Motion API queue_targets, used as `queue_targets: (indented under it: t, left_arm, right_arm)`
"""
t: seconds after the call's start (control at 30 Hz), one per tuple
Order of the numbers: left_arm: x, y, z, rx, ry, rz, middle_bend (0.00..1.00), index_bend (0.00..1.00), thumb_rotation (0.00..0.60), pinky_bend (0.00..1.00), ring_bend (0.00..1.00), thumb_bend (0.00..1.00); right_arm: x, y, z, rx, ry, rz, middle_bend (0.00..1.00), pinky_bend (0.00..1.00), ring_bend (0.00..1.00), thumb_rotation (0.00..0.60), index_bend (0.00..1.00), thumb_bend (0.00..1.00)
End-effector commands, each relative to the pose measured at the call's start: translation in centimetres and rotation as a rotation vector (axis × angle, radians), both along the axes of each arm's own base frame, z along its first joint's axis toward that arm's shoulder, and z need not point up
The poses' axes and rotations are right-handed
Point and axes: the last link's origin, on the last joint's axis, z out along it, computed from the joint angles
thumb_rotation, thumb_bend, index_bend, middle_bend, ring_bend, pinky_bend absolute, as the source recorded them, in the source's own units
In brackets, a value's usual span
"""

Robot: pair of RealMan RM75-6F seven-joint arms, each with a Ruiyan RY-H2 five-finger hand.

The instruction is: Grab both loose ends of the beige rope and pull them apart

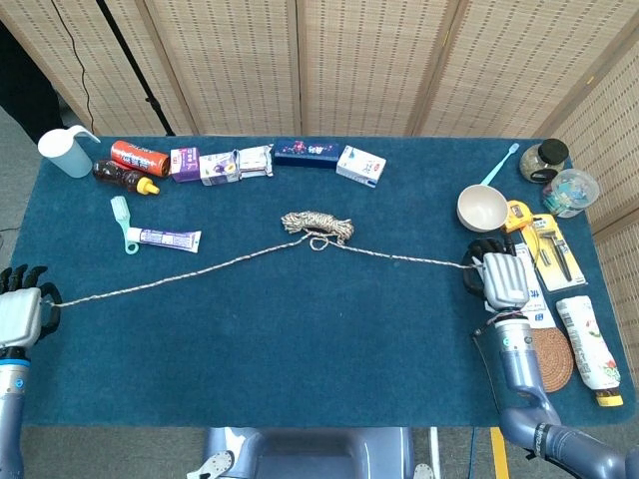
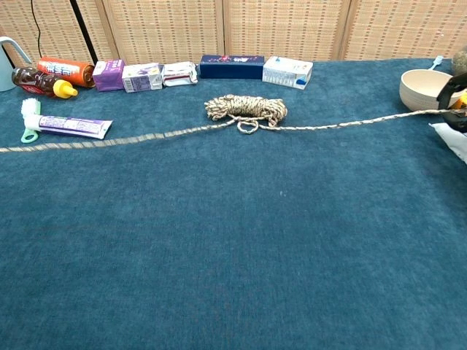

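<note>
The beige rope (image 1: 318, 226) lies as a small coil at mid table, also seen in the chest view as the coil (image 2: 246, 109). One strand runs left to my left hand (image 1: 20, 311) at the table's left edge, which grips its end. The other strand runs right to my right hand (image 1: 500, 277), which grips that end beside the bowl. In the chest view the left strand (image 2: 87, 141) leaves the frame at the left, and only the edge of my right hand (image 2: 460, 102) shows at the far right.
A white bowl (image 1: 482, 208), packets, a yellow tool, a cork coaster (image 1: 548, 357) and jars crowd the right side. Boxes, bottles and a white jug (image 1: 64, 152) line the back. A toothpaste tube (image 1: 163, 238) and toothbrush lie at the left.
</note>
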Motion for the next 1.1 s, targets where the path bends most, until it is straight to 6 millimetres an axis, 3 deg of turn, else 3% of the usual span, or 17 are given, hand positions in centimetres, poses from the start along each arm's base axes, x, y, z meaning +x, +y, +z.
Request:
queue_targets:
  t: [0.03,0.33,0.6,0.97,1.1]
  left_arm:
    - [-0.4,-0.2,0.4,0.009,0.004,0.013,0.19,0.63,0.600,0.00,0.07,0.49]
    - [-0.1,-0.3,1.1,0.028,-0.006,-0.004,0.19,0.63,0.600,0.00,0.07,0.49]
    - [3.0,-0.1,0.3,-0.011,-0.043,-0.108,0.19,0.63,0.600,0.00,0.07,0.49]
    - [9.0,0.8,-3.4,-0.138,-0.099,-0.288,0.19,0.63,0.600,0.00,0.07,0.49]
    - [10.2,1.0,-4.2,-0.158,-0.104,-0.317,0.19,0.60,0.600,0.00,0.07,0.48]
  right_arm:
    - [-0.2,0.0,0.3,-0.007,0.002,-0.003,0.33,0.05,0.24,0.600,0.61,0.52]
    - [-0.3,0.7,0.6,-0.006,0.002,0.004,0.33,0.05,0.24,0.600,0.61,0.52]
    - [1.9,1.6,0.1,0.039,-0.035,0.081,0.33,0.05,0.24,0.600,0.61,0.52]
    - [6.6,2.6,-2.9,0.143,-0.113,0.201,0.33,0.05,0.24,0.600,0.61,0.52]
    - [7.6,2.8,-3.7,0.174,-0.119,0.226,0.32,0.05,0.23,0.600,0.59,0.52]
